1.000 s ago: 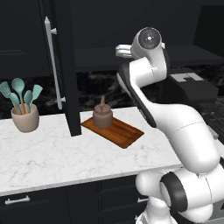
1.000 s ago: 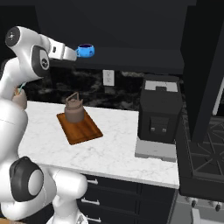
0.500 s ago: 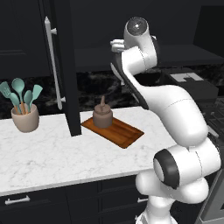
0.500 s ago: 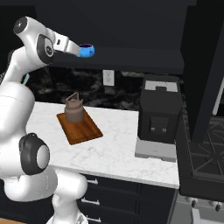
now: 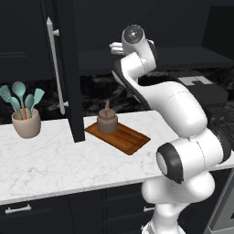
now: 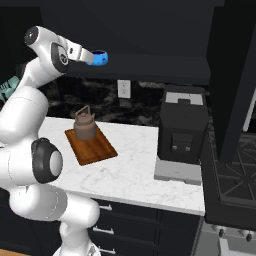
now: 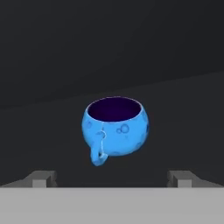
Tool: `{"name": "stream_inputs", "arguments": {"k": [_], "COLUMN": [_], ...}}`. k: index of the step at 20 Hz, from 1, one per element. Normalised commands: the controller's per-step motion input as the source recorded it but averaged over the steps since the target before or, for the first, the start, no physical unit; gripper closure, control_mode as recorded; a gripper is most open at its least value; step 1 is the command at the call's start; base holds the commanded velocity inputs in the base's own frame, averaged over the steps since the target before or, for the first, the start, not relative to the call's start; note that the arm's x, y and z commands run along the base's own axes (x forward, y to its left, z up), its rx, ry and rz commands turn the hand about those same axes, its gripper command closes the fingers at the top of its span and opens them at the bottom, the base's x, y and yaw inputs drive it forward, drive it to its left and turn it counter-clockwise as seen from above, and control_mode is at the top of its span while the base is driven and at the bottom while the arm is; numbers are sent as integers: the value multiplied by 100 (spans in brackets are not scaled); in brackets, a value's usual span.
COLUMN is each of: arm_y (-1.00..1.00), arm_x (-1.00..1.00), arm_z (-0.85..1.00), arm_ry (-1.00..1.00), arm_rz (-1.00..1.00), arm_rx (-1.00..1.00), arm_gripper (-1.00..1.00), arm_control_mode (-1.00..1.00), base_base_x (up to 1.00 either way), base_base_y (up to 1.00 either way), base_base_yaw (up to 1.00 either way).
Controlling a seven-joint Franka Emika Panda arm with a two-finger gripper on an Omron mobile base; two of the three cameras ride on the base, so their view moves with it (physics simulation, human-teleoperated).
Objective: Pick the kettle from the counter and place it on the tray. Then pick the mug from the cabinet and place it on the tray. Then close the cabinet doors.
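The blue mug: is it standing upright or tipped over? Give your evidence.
Upright. In the hand view the mug shows its dark opening facing up and its handle at the side, resting on the cabinet shelf.

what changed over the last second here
The arm swung its hand up toward the cabinet shelf, bringing the open gripper up to the mug, not yet gripped. The kettle stayed on the tray; the cabinet door stayed open.

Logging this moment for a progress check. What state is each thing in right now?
kettle: upright on the tray
mug: upright in the cabinet, not gripped
end effector: open, fingertips wide apart short of the mug
cabinet door: open
utensil pot: upright on the counter, holding teal utensils
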Motion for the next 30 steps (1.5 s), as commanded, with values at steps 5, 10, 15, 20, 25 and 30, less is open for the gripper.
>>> {"name": "stream_inputs", "arguments": {"k": [5,10,15,20,25,30], "arm_y": [1,0,0,0,0,0], "arm_x": [38,43,36,27,34,19], "arm_z": [-9,-8,-3,0,-1,0], "arm_ry": [5,1,0,4,11,5], "arm_rz": [-10,-9,-7,-4,-5,-4], "arm_rx": [0,0,0,0,0,0], "arm_gripper": [-100,-100,-100,-100,-100,-100], "arm_control_mode": [-100,-100,-100,-100,-100,-100], "base_base_x": [0,0,0,0,0,0], "base_base_y": [0,0,0,0,0,0], "base_base_yaw": [0,0,0,0,0,0]}}
